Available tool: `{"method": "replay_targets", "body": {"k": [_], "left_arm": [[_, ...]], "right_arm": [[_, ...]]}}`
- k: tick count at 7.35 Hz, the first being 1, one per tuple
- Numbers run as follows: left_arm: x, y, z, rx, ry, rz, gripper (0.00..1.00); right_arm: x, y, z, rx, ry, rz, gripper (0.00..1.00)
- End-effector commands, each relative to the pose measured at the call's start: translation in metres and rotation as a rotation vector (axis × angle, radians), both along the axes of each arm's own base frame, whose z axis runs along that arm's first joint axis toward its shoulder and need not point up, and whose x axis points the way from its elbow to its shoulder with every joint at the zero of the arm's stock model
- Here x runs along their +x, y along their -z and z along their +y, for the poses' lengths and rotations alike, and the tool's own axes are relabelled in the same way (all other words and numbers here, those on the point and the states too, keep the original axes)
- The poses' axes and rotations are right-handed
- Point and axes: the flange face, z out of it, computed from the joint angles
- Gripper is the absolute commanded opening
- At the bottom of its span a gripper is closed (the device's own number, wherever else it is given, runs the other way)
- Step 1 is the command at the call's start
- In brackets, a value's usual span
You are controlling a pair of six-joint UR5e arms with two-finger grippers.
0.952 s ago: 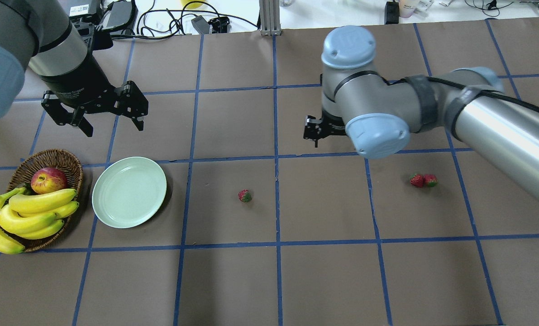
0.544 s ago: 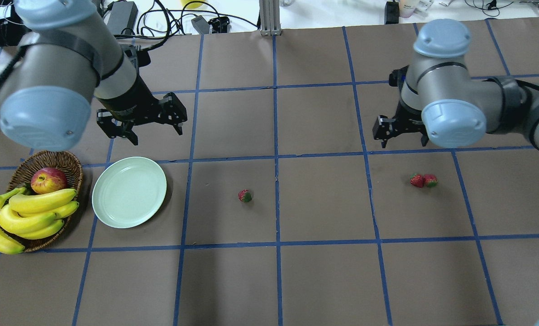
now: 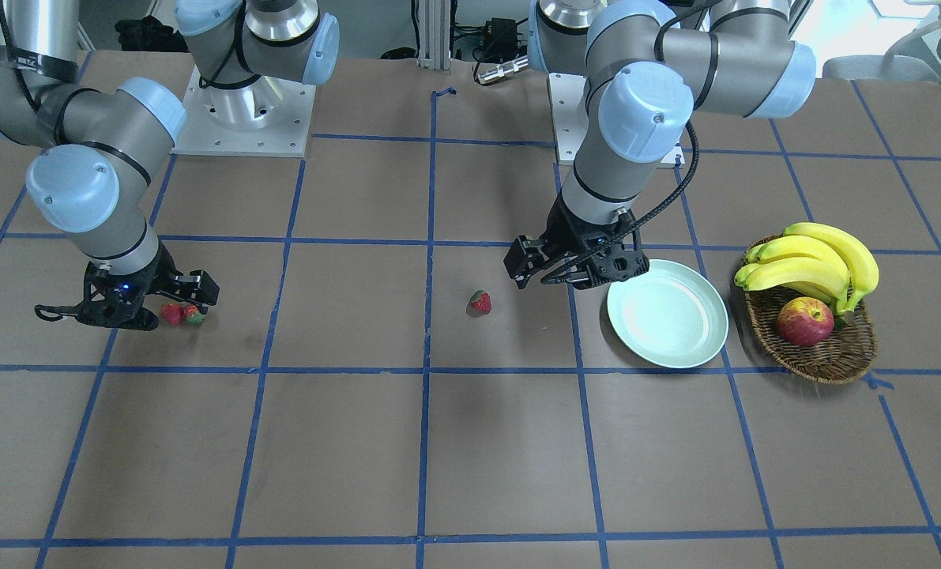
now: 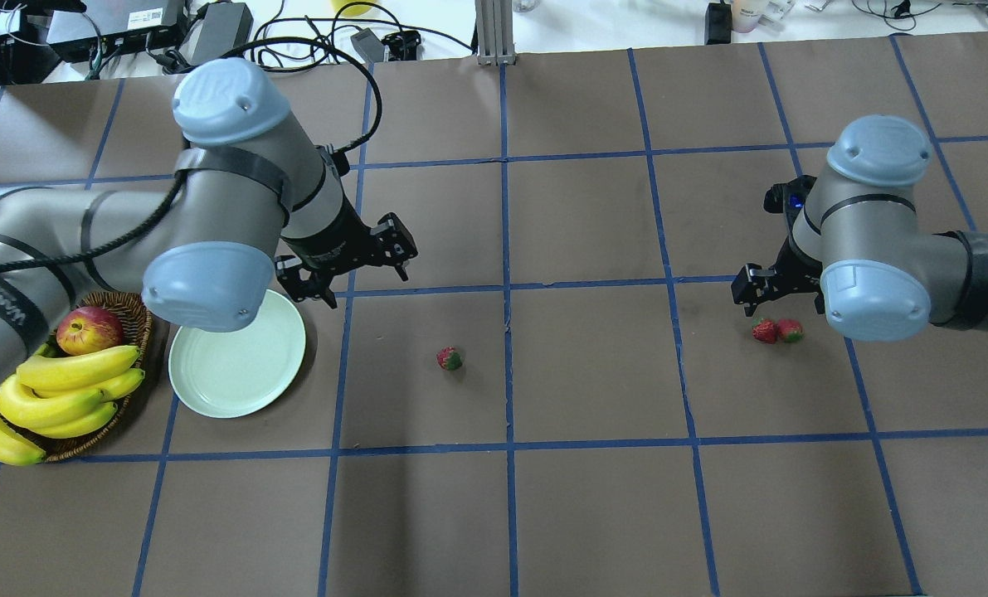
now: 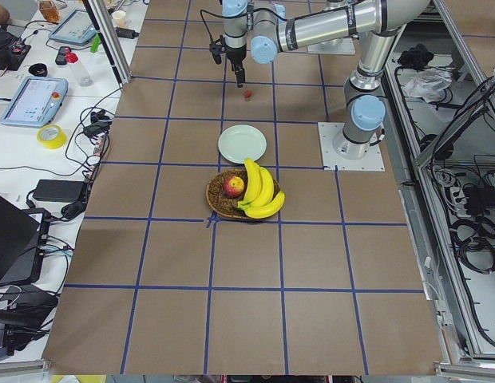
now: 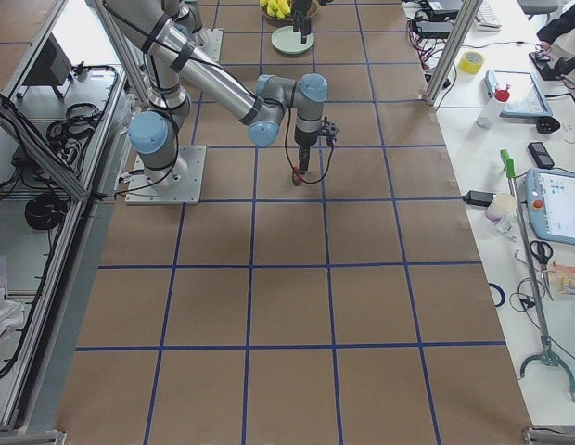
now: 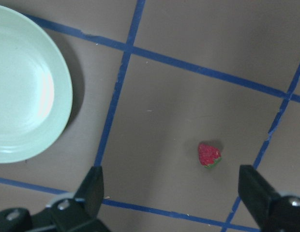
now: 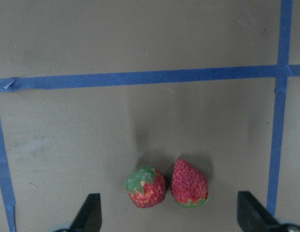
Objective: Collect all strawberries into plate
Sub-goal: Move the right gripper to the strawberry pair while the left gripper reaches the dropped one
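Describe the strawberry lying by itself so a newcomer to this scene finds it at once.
Start at the pale green plate beside the wicker basket on the robot's left. In the next taped square toward the centre lies a single strawberry, touching nothing. The other two strawberries lie side by side far to the robot's right; this one is alone.

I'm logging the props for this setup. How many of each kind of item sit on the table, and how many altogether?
strawberries: 3
plate: 1
apple: 1
banana bunch: 1
basket: 1
total: 7
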Motion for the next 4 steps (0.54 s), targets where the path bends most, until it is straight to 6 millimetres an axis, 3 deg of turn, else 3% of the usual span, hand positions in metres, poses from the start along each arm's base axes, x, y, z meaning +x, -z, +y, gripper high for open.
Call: {"method": "replay_targets", "body": {"k": [1,2,4], "left_arm": [[-0.021,0.069,0.011,0.036,-0.068,0.082,0.98],[-0.032,0.095,0.017,0.065,-0.050,0.078,0.96],[-0.054,0.123,0.024,0.110,-0.059,0.067,0.96]], "right_arm": [[0.013,0.007,0.001,-0.025,0.005,-0.073,1.00],[0.018,0.010,0.002,-0.022,0.017,-0.079,0.99],[0.017,0.019,0.003,-0.003,0.015,-0.071,0.95]]}}
